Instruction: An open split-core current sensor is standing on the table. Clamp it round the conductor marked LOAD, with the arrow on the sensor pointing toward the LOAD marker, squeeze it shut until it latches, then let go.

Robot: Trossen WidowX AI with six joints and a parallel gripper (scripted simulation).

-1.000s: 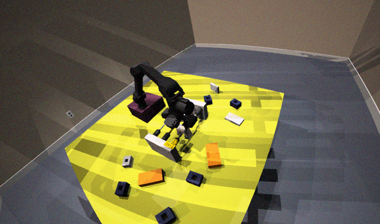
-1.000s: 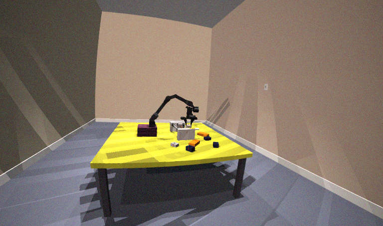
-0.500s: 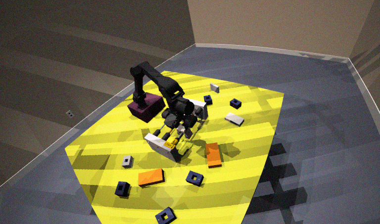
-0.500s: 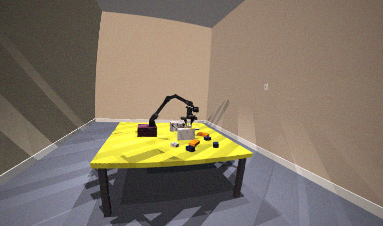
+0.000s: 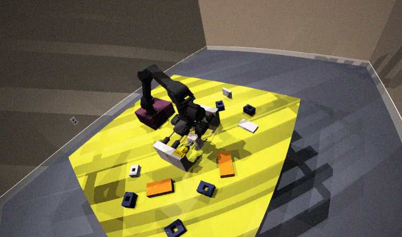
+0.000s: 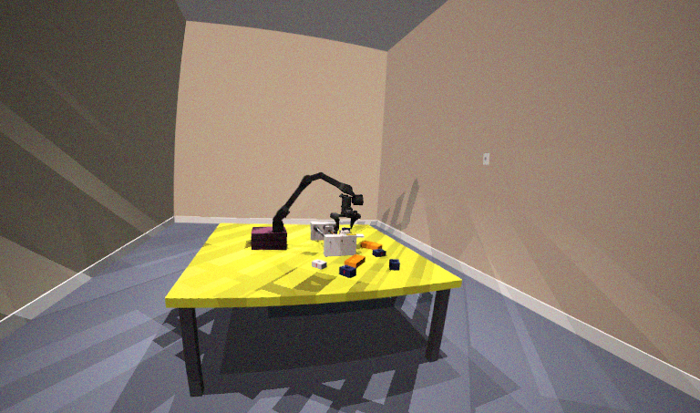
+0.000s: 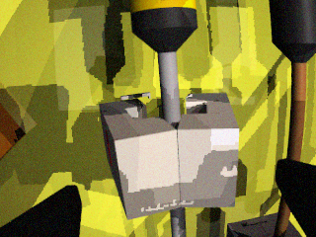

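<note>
Yellow and striped with shadow, the desk (image 5: 260, 139) (image 6: 231, 279) spreads beneath the claw (image 5: 193, 134) (image 6: 345, 227) (image 7: 180, 197). Its fingers stand open, apart from the pale sensor (image 5: 193, 140) (image 7: 173, 163) between them. The sensor sits round the grey conductor (image 7: 169, 84), its halves meeting at a seam facing the claw.

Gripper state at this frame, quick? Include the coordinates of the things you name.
Gripper (image 5: 193, 144) (image 6: 344, 230) (image 7: 182, 185): open, holding nothing; the sensor (image 5: 194, 140) (image 7: 148, 163) sits between its fingers, untouched.
</note>
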